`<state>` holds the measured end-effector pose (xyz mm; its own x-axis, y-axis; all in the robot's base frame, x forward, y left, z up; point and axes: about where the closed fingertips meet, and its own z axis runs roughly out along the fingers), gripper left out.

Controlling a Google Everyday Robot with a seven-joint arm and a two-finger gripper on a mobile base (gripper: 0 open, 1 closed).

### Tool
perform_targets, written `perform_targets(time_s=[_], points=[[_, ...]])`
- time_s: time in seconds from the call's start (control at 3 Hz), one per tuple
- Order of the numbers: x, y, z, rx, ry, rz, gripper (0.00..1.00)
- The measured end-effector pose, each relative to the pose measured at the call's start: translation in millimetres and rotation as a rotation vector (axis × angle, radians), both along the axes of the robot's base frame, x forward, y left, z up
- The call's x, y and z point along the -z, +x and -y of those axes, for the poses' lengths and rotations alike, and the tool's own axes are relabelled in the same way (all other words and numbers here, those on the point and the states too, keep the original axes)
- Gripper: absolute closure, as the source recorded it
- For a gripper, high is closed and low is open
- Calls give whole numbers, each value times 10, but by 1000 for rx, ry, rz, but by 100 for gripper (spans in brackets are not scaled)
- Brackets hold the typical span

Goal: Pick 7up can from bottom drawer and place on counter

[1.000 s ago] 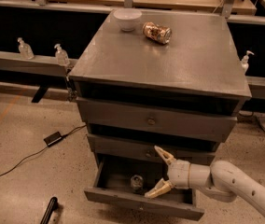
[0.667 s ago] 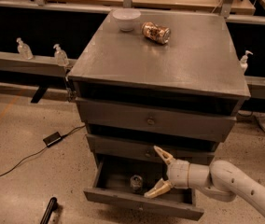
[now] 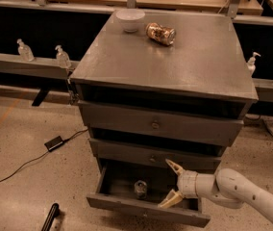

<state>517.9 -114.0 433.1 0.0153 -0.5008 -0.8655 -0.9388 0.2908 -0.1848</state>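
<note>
The bottom drawer (image 3: pixel 127 207) is pulled open. The 7up can (image 3: pixel 140 189) stands upright inside it, left of centre, its silver top showing. My gripper (image 3: pixel 171 183) reaches in from the right over the drawer's right half, fingers spread wide and empty, one yellowish fingertip (image 3: pixel 170 164) up by the middle drawer and the other low by the drawer's front wall. The can is a short way left of the fingers, apart from them. The counter (image 3: pixel 184 57) is the grey cabinet top above.
A white bowl (image 3: pixel 130 19) and a brown-and-orange can (image 3: pixel 160 33) lying on its side sit at the back of the counter. Two upper drawers are shut. A black cable and adapter (image 3: pixel 55 142) lie on the floor at left. Bottles (image 3: pixel 62 57) stand on a ledge behind.
</note>
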Motion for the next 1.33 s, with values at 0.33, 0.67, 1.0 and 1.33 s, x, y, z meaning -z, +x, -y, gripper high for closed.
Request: perform_targets(time_s=[0.33, 0.67, 1.0, 1.33], points=[[418, 69, 258, 28, -78, -6, 0], [858, 161, 399, 14, -118, -23, 0], [1249, 232, 439, -22, -123, -66, 18], [1561, 253, 468, -48, -115, -109, 38]])
